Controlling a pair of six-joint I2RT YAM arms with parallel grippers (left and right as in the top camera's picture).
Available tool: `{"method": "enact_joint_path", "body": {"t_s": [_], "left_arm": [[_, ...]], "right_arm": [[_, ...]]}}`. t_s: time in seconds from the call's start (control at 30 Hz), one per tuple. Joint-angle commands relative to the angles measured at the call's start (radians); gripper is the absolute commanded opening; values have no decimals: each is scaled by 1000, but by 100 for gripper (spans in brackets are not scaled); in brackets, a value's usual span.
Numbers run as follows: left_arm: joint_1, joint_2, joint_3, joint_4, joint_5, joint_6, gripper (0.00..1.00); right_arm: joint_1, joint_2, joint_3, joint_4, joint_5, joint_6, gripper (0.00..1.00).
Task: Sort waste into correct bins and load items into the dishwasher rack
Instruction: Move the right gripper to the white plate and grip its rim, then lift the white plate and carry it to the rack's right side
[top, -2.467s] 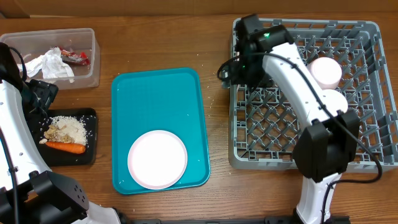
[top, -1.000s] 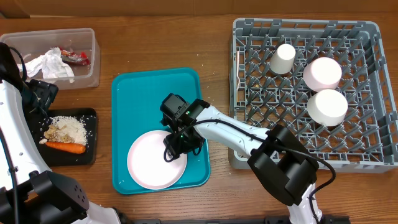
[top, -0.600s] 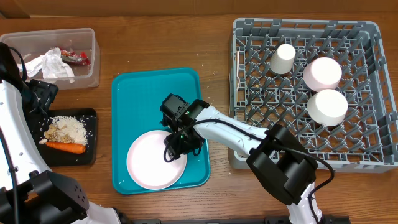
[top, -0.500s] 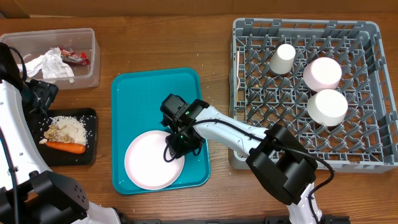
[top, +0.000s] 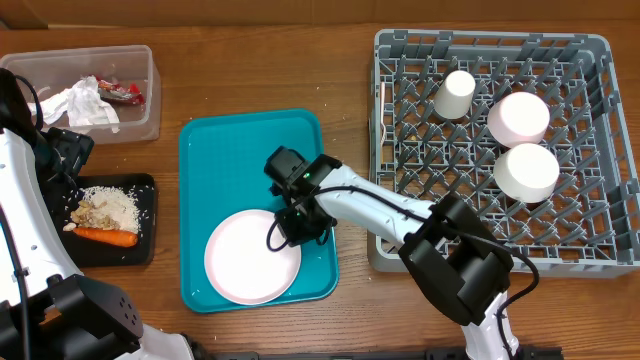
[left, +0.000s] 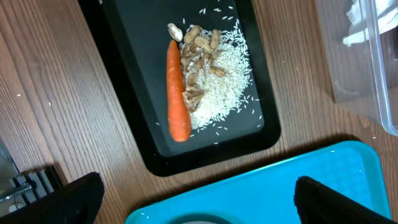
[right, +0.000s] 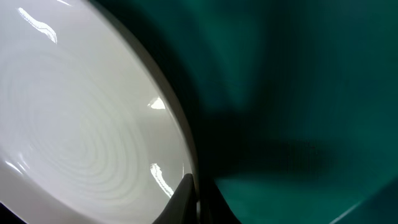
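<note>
The right claw (top: 300, 226) is closed on the right-hand rim of the round plate (top: 252, 257); in the right wrist view the rim runs down into the pinched fingertips. The plate lies flat in the near half of the teal tray (top: 250, 140), face up. The left claw (left: 199, 183) is spread wide and holds nothing; it hangs above the black tray (left: 124, 81). On the black tray the carrot (left: 177, 93) lies flat, its long axis along the tray's length, thin tip at the end by the nuts, just beside the spread of rice and scraps (left: 221, 81). The clear tub (top: 150, 90) at the far left of the bench (top: 340, 60) holds the crumpled napkin (top: 85, 105) and the red wrapper (top: 125, 92). The grey rack (top: 490, 40) on the right carries the cup (top: 458, 93) and two bowls (top: 518, 117) (top: 527, 171) among its pegs.
</note>
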Motion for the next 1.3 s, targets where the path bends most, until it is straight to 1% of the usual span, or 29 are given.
{"method": "enact_joint_path", "body": {"t_s": [0.0,0.2,0.33,0.4,0.57,0.8,0.87,1.03,1.1,1.27], "left_arm": [[-4,4,6,-2,-17,-18,100],[-4,4,6,-2,-17,-18,100],[-4,4,6,-2,-17,-18,100],[-4,4,6,-2,-17,-18,100],[-4,4,6,-2,-17,-18,100],[-4,4,6,-2,-17,-18,100],[-4,4,6,-2,-17,-18,100],[-4,4,6,-2,-17,-18,100],[-4,4,6,-2,-17,-18,100],[-4,4,6,-2,-17,-18,100]], "right_arm": [[-34,1,21,-14,18,-2,4],[-88,-21,110,-77,18,-12,4],[-142,-75,204,-154,26,-65,4],[-169,-104,244,-188,62,-63,4],[-280,-202,368,-280,246,-51,4],[-511,-307,499,-360,479,-50,4],[-574,-331,510,-369,575,-21,4],[-714,-369,510,-387,947,124,4],[-761,-367,509,-376,1074,137,4],[-858,-356,509,-332,1180,136,4]]}}
